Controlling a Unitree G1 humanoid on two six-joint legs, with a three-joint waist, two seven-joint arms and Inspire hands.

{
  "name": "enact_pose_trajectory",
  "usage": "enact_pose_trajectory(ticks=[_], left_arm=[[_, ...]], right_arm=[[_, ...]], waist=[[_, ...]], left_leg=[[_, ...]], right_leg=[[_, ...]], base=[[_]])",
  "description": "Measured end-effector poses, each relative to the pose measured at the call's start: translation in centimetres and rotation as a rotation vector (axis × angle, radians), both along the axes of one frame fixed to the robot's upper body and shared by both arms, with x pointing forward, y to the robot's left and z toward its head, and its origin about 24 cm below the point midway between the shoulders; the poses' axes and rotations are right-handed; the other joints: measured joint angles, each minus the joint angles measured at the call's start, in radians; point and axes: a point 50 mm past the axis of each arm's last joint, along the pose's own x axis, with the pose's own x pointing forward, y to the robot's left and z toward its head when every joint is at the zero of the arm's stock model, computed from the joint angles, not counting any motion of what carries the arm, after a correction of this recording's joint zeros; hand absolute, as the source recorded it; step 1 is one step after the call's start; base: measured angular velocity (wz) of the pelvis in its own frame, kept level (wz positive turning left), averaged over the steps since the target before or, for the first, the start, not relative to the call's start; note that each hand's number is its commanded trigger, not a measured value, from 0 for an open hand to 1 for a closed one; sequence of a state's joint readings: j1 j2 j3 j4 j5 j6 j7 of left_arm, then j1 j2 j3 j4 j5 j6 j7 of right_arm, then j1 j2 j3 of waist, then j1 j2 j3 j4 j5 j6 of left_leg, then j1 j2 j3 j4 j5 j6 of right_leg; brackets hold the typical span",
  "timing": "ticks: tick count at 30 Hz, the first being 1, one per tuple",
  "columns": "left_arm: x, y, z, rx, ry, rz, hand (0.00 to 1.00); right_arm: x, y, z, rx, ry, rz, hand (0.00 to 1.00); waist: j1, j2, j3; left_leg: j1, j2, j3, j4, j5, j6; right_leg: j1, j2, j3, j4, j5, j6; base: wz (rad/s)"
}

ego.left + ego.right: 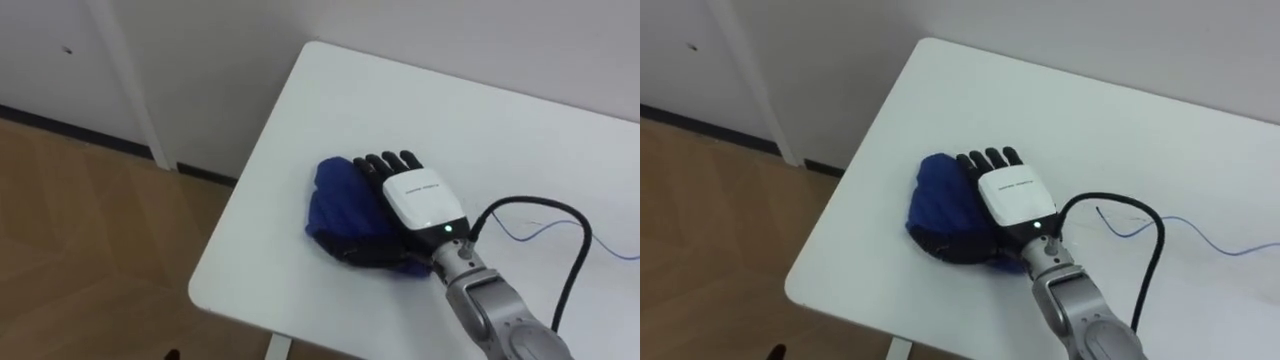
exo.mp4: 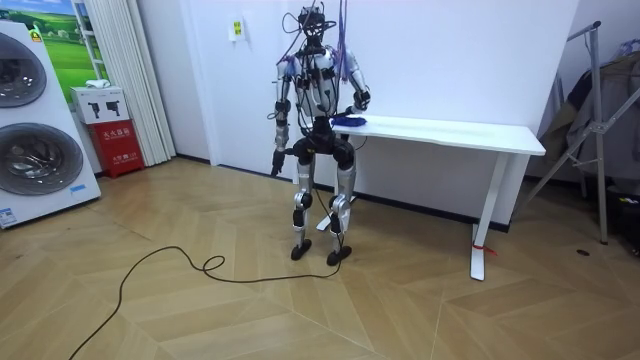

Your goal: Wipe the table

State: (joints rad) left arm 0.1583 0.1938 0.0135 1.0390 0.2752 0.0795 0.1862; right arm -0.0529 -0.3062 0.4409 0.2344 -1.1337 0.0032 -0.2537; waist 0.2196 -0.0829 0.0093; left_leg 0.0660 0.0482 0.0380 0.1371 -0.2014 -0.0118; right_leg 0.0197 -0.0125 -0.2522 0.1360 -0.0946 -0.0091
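Blue cloth [image 1: 335,205] lies bunched on the white surface [image 1: 420,110], close to its left edge and nearer the front-left corner than the rounded far-left one. Right robot hand [image 1: 420,200] rests flat on top of the cloth: fingers [image 1: 385,165] stretched straight and side by side, palm down, nothing pinched. Fingertips point toward the far edge. Cloth sticks out from under the hand on the left and a little at the wrist side.

Room view: robot stands upright at the end of the surface on the room view's left, facing the wall, right arm reaching over that end with the hand on the cloth [image 2: 348,120]. Left robot hand [image 2: 273,170] hangs low beside the hip, well apart from the surface; cannot tell how it is set.

Wooden floor [image 1: 80,230] shows beyond the left edge. Washing machines [image 2: 30,140] stand at the room view's far left.
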Motion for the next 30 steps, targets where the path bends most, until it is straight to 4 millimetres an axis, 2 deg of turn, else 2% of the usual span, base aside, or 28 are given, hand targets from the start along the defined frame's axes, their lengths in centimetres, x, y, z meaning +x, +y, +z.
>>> enact_pose_trajectory(ticks=[4, 7, 10, 11, 13, 14, 15, 17, 18, 23, 30], left_arm=[[-0.1, 0.0, 0.0, -0.001, 0.005, -0.003, 0.0], [-0.1, 0.0, 0.0, -0.001, 0.006, -0.003, 0.0], [-0.1, 0.0, 0.0, -0.002, 0.004, -0.003, 0.0], [-0.2, 0.0, -0.1, -0.003, 0.006, -0.003, 0.0], [-0.3, 0.0, -0.1, -0.004, 0.007, -0.003, 0.0], [-0.3, 0.0, -0.1, -0.004, 0.009, -0.003, 0.0], [-0.5, 0.0, -0.1, -0.005, 0.014, -0.002, 0.0], [-0.6, 0.0, -0.1, -0.004, 0.015, -0.001, 0.0], [-0.6, 0.0, -0.1, -0.003, 0.014, -0.001, 0.0], [0.0, -0.1, 0.1, -0.002, -0.011, -0.009, 0.0], [0.2, 0.1, 0.4, 0.007, -0.039, -0.015, 0.0]], right_arm=[[-0.2, 0.1, 0.0, 0.023, -0.019, 0.007, 0.0], [-0.9, 0.2, -0.2, 0.034, -0.013, 0.015, 0.0], [-1.2, 0.2, -0.4, 0.039, -0.003, 0.026, 0.0], [-1.3, 0.2, -0.5, 0.039, 0.001, 0.024, 0.12], [-1.9, -0.1, -1.0, 0.034, 0.025, 0.016, 0.16], [-2.0, -0.1, -1.2, 0.033, 0.032, 0.015, 0.38], [-2.3, -0.2, -1.4, 0.031, 0.043, 0.012, 0.55], [-2.7, -0.3, -1.7, 0.025, 0.062, 0.007, 0.8], [-2.8, -0.4, -1.8, 0.02, 0.066, 0.007, 1.0], [-2.4, -0.5, -0.9, 0.025, 0.017, -0.011, 1.0], [-2.1, -0.3, -0.7, 0.057, 0.006, -0.028, 1.0]], waist=[[-0.002, 0.002, -0.0034], [-0.005, 0.006, -0.0103], [-0.016, 0.014, -0.008], [-0.02, 0.016, -0.0067], [-0.021, 0.015, -0.009], [-0.021, 0.014, -0.0089], [-0.023, 0.011, -0.011], [-0.024, 0.008, -0.0111], [-0.025, 0.007, -0.0098], [-0.032, -0.001, -0.0101], [-0.054, 0.001, -0.008]], left_leg=[[0.001, 0.0, 0.0, 0.005, 0.0, 0.0], [0.001, 0.0, 0.001, 0.006, 0.0, 0.0], [0.01, -0.001, 0.001, 0.006, 0.0, 0.001], [0.015, -0.001, 0.002, 0.004, 0.0, 0.001], [0.016, -0.001, 0.004, -0.003, -0.001, 0.001], [0.016, -0.001, 0.005, -0.003, -0.001, 0.002], [0.016, -0.001, 0.005, -0.002, -0.001, 0.002], [0.016, -0.002, 0.006, -0.002, -0.001, 0.002], [0.016, -0.002, 0.006, -0.002, -0.001, 0.002], [0.015, -0.006, 0.003, -0.002, -0.002, 0.003], [0.023, -0.007, -0.001, -0.001, -0.002, 0.004]], right_leg=[[0.0, 0.0, 0.001, 0.0, 0.0, 0.0], [0.002, -0.001, 0.0, 0.0, 0.0, 0.0], [0.011, -0.002, 0.001, 0.0, -0.001, 0.002], [0.015, -0.002, 0.001, 0.0, -0.001, 0.002], [0.015, -0.002, 0.002, 0.0, -0.002, 0.002], [0.015, -0.002, 0.002, 0.0, -0.002, 0.002], [0.015, -0.002, 0.003, 0.0, -0.002, 0.002], [0.015, -0.002, 0.004, 0.001, -0.002, 0.002], [0.015, -0.003, 0.005, 0.0, -0.002, 0.002], [0.017, -0.005, 0.002, -0.001, -0.009, 0.004], [0.025, -0.006, -0.003, -0.002, -0.01, 0.006]], base=[[0.0], [0.0], [0.0], [0.0], [0.0], [0.0], [0.0], [0.0], [0.0], [0.02], [0.04]])
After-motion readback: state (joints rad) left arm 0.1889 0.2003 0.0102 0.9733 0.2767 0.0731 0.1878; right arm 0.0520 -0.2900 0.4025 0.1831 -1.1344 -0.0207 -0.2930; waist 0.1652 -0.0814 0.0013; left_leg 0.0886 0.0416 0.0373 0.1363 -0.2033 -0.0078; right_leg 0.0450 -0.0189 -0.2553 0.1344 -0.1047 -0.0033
